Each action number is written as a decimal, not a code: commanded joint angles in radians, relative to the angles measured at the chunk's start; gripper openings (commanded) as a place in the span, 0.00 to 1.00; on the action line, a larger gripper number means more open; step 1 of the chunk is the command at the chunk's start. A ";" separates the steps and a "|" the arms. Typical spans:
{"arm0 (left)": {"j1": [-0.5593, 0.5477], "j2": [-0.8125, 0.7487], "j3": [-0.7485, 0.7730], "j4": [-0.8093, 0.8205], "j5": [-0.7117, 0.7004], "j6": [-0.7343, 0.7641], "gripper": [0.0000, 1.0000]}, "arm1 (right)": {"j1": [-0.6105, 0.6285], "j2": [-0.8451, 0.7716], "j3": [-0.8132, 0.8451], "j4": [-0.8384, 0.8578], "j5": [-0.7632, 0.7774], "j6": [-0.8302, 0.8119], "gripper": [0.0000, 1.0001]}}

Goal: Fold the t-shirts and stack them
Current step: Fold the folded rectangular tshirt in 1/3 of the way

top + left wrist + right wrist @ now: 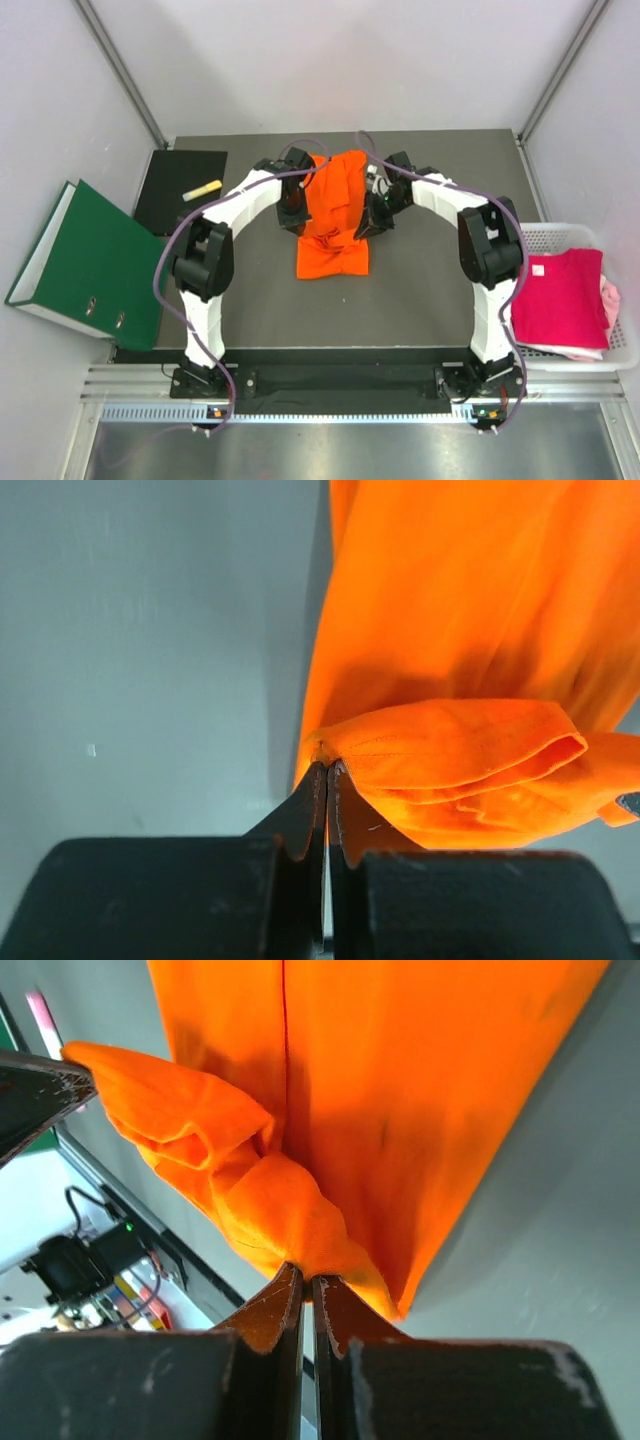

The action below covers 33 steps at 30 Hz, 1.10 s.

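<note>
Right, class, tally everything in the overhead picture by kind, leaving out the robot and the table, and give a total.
T-shirts: 3 (orange t-shirt, magenta t-shirt, pale pink t-shirt)
Baskets: 1 (white basket)
Binders: 1 (green binder)
Folders: 1 (black folder)
Markers: 1 (yellow marker)
Total: 7

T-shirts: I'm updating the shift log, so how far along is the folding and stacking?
Done: no folded stack shows on the table. In hand: the left gripper and right gripper are both shut on the orange t-shirt, partly lifted off the table. Left: finishing that fold, then the magenta t-shirt and pale pink t-shirt lying in the basket.
</note>
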State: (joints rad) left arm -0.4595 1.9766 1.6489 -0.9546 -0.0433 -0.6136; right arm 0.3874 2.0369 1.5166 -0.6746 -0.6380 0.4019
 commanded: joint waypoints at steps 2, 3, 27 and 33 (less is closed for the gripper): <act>0.044 0.100 0.181 -0.003 0.029 0.063 0.00 | -0.033 0.081 0.175 0.030 -0.040 0.017 0.00; 0.051 0.128 0.199 -0.007 0.031 0.070 0.00 | -0.038 0.107 0.210 0.029 -0.045 0.026 0.01; 0.104 -0.282 -0.444 0.286 0.236 -0.089 0.87 | -0.119 -0.228 -0.393 0.297 0.006 0.215 0.91; 0.102 -0.283 -0.590 0.444 0.324 -0.172 0.80 | -0.116 -0.201 -0.492 0.411 -0.046 0.291 0.84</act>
State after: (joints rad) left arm -0.3546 1.7237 1.1049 -0.6785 0.1940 -0.7059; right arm 0.2707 1.8362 1.0595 -0.3923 -0.6556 0.6353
